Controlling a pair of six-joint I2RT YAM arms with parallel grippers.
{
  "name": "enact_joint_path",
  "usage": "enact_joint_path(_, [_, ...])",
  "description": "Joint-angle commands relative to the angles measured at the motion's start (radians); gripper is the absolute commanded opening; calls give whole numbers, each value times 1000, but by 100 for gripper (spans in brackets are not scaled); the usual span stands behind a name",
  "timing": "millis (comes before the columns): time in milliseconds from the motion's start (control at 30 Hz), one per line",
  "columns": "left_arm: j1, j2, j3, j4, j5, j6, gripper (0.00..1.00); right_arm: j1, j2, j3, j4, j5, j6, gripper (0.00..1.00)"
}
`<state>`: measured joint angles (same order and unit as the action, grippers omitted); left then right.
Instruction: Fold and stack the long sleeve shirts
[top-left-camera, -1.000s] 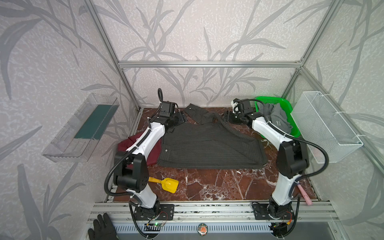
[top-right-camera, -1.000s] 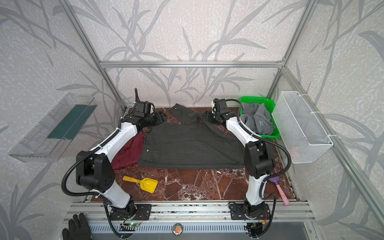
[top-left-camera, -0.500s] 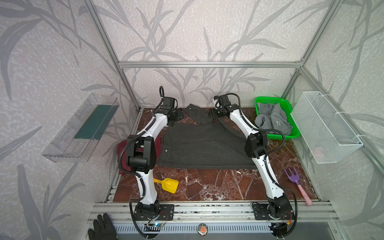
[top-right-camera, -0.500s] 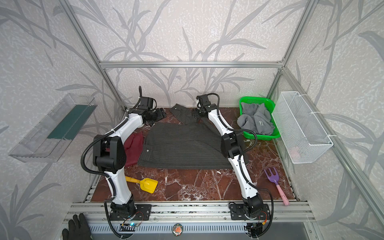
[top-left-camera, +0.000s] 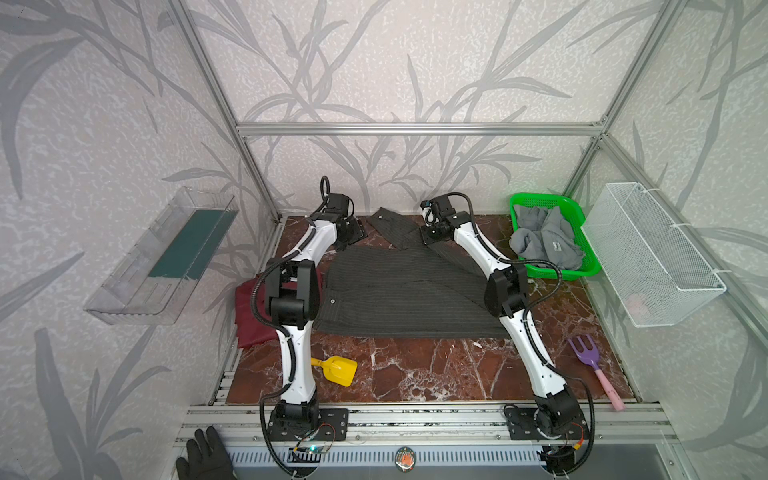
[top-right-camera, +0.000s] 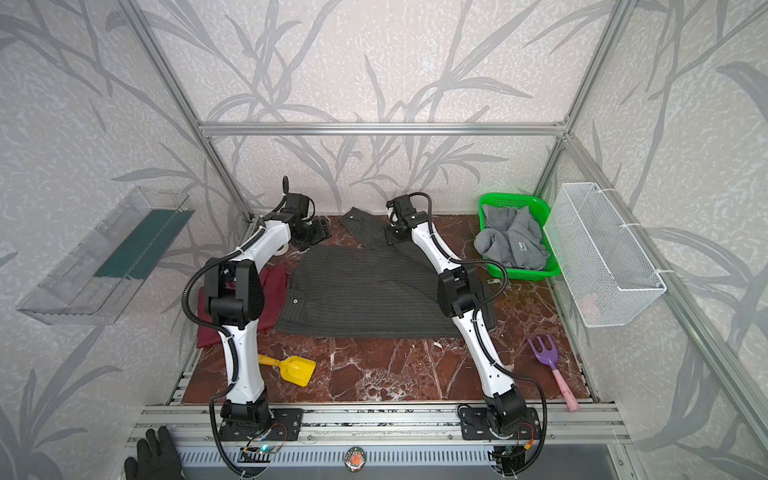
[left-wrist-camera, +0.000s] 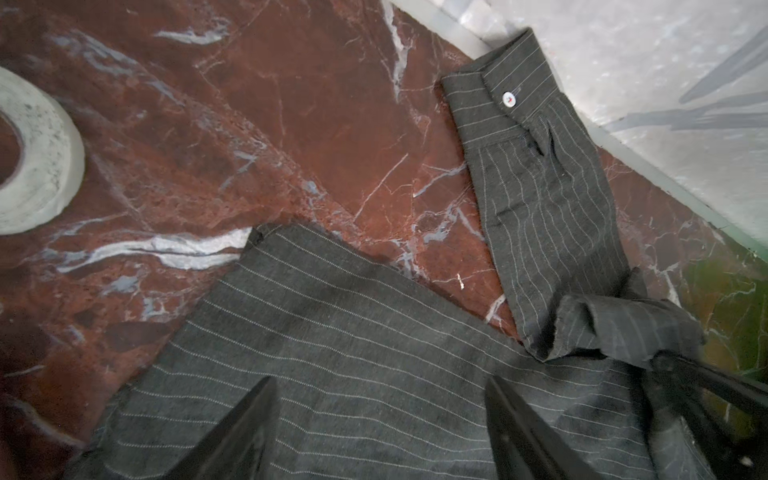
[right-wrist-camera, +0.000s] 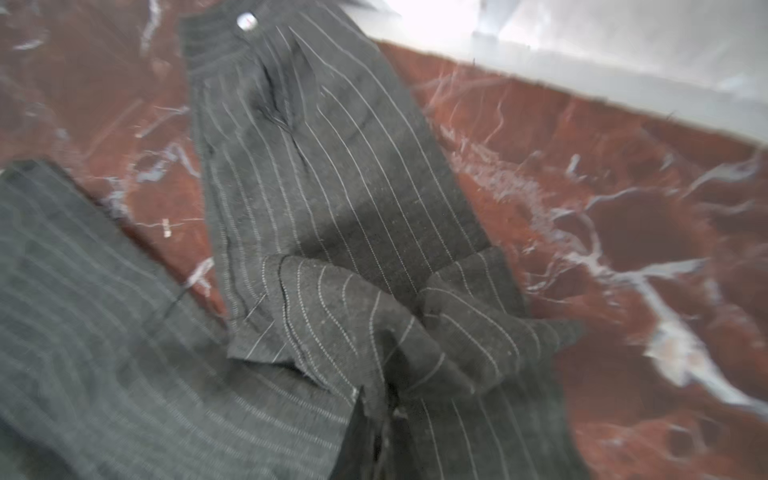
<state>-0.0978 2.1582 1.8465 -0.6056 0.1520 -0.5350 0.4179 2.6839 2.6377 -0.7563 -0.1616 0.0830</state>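
Lying on the red marble tabletop (top-left-camera: 415, 374), the dark charcoal pinstriped cloth shirt (top-left-camera: 399, 291) is clamped at its sleeve (right-wrist-camera: 332, 166) by the right gripper (right-wrist-camera: 380, 419), the left gripper (left-wrist-camera: 379, 382) held apart above it; this pinch could be lost under a sharp pull

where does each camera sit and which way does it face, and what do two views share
Both top views: high in front, facing down and back over the marble table; left arm and right arm show whole.
Left wrist: over the pinstriped shirt, facing its sleeve; the open left gripper shows.
Right wrist: blurred, close over that sleeve; the right gripper grips it.
Shared: both wrist views show the white cuff button.
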Motion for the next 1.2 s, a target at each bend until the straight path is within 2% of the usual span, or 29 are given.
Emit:
enact_joint_path(0, [3,-16,24,-48,3,-6,78,-1,-259,-50,8,-47,-12,2])
enact_joint_path(67, [3,-29,8,-41,0,-10,78,1,-370,-162,50,-65,-9,2])
enact_joint_path(167, [8,-45,-25,-24,14,-23,78,15,-558,-423,163,-54,8,2])
enact_joint_path(300, [19,-58,-52,-17,36,-42,77,27,-810,-850,381,-55,86,6])
enact_joint_path(433, [31,-62,-72,-6,50,-57,77,48,-923,-1155,507,-113,215,21])
enact_joint_path(567, [39,-59,-78,-9,54,-53,77,97,-933,-1299,491,-133,243,46])
enact_joint_path(733, [61,-48,-58,-34,39,-50,77,104,-1016,-1337,410,17,239,61])
enact_joint_path(900, [67,0,33,-87,26,-49,77,93,-983,-1178,284,160,195,70])
enact_joint_path(1067, [68,79,163,-175,-16,-23,76,17,-771,-938,234,84,186,71])
enact_joint_path(1167, [67,127,226,-224,-26,-10,75,-10,-609,-721,154,32,151,71])
